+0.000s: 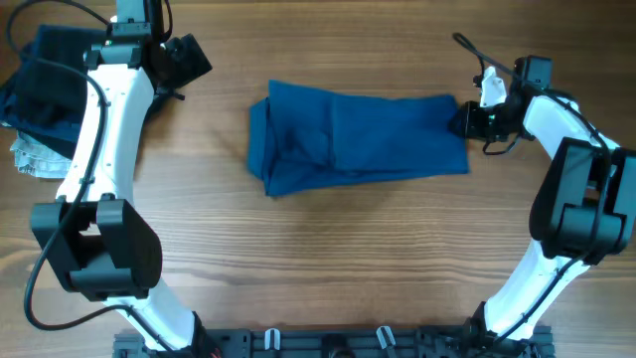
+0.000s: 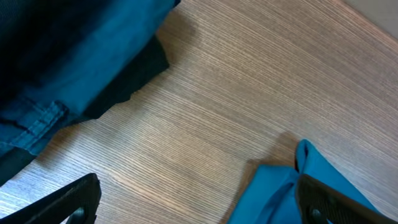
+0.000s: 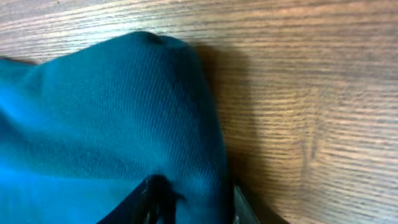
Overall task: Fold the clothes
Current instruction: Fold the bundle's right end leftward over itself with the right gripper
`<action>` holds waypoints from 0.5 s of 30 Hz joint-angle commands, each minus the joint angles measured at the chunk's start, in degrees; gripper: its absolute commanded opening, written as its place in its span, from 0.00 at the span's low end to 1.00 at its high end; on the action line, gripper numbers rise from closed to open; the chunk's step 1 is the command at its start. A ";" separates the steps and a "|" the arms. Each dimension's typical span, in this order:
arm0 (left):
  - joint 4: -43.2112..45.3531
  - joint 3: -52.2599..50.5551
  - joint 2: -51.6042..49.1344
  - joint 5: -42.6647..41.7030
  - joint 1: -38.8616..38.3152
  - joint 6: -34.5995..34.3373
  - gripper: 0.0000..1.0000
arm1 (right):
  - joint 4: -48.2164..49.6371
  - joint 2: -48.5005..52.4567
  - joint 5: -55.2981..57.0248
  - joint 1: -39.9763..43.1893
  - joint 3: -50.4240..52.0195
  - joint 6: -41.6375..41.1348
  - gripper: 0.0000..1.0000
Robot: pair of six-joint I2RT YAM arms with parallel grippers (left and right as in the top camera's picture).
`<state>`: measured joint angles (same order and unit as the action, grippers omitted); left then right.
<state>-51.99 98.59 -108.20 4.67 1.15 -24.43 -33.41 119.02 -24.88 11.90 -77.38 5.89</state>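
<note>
Plain mid-blue soft-fabric T-shirt (image 1: 358,139): folded into rough rectangle, flat on mid-bench (image 1: 328,249), long axis left-right; left end layered, creased; right edge bunched.

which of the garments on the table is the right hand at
The brighter mid-blue T-shirt, lying alone in the middle: the right hand sits at its right edge. The darker navy pile lies far off at the opposite end.

You have two grippers, the left gripper (image 1: 184,62) and the right gripper (image 1: 465,119). You have one mid-blue T-shirt (image 1: 358,134), its edge at your right gripper. Just outside your left gripper you have a pile of at least two dark garments (image 1: 45,85) and one whitish patterned cloth (image 1: 30,157). All sit on one table (image 1: 328,249).
</note>
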 commanded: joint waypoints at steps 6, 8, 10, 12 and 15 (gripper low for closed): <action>0.13 0.09 -0.26 0.37 0.15 0.15 1.00 | -1.07 2.25 -2.19 0.00 0.50 -0.17 0.04; 0.13 0.09 -0.26 0.37 0.15 0.17 1.00 | -1.97 0.72 -2.16 0.83 -1.79 -3.06 0.04; 0.13 0.09 -0.26 0.37 0.15 0.17 1.00 | -4.09 -1.64 -2.14 2.86 -4.31 -4.83 0.04; 0.13 0.09 -0.26 0.37 0.15 0.17 1.00 | -6.58 -4.09 -2.10 6.32 -6.49 -4.85 0.04; 0.13 0.09 -0.26 0.37 0.15 0.17 1.00 | -7.21 -5.84 -2.19 10.97 -7.08 -6.03 0.04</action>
<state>-52.01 98.59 -108.20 4.67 1.15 -24.43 -40.53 116.79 -27.00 19.11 -82.46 1.52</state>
